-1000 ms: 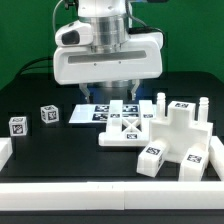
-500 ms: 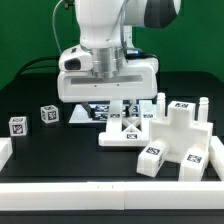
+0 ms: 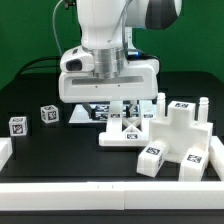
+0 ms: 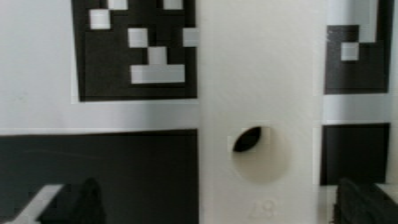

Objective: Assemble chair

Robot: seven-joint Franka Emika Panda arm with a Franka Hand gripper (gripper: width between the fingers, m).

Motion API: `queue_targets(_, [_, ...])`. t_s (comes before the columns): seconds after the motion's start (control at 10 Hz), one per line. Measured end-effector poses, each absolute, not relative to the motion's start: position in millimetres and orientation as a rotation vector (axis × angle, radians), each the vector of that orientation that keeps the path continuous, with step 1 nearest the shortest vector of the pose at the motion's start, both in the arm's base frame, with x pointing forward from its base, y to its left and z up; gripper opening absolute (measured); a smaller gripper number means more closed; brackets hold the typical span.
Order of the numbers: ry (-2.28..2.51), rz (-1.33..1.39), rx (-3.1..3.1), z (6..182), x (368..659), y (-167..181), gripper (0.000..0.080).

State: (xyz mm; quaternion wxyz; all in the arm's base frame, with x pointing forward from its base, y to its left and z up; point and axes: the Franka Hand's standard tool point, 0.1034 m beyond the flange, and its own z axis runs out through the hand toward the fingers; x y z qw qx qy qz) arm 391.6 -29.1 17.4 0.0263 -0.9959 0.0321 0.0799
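- Gripper (image 3: 124, 107) of mine hangs low over the middle of the counter (image 3: 60, 165), just above the flat panel (image 3: 124, 131). From outside, my fingertips show below my broad white hand body.
- The wrist view shows the fingers (image 4: 63, 203): two dim shapes set wide apart, with a white bar (image 4: 258, 90) of the panel between them. The jaws stand open and clamp nothing. Whether either one brushes the bar I cannot tell.
- That close view also shows a dark oval hole (image 4: 254, 140) in the bar and large blurred tags (image 4: 143, 45) beyond it, of which the tags also show from outside.
- Only the exterior view gives the layout. The X-braced panel lies flat at mid-counter, right beside the chunky chair body (image 3: 182, 128), which fills the counter toward the exterior view's right edge, pegs standing up.
- A small block (image 3: 152, 158) with a tag sits in front of that body, toward the front edge.
- A cube (image 3: 18, 125) sits near the exterior view's left edge. A second cube (image 3: 49, 114) sits near it but apart, both well clear of the panel.
- The marker board (image 3: 86, 115) lies flat behind the panel, partly covered by my hand.
- Plain edge blocks (image 3: 5, 152) stand at the front corners.
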Motion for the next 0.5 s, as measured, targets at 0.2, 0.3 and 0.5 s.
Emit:
queue_targets(0.2, [0.101, 0.254, -3.064, 24.4, 394.0, -27.6, 0.0649])
queue_targets(0.3, [0.101, 0.261, -3.064, 22.7, 392.8, -27.8, 0.0649])
queue_targets(0.5, [0.11, 0.288, -3.049, 24.6, 390.2, -26.8, 0.0649])
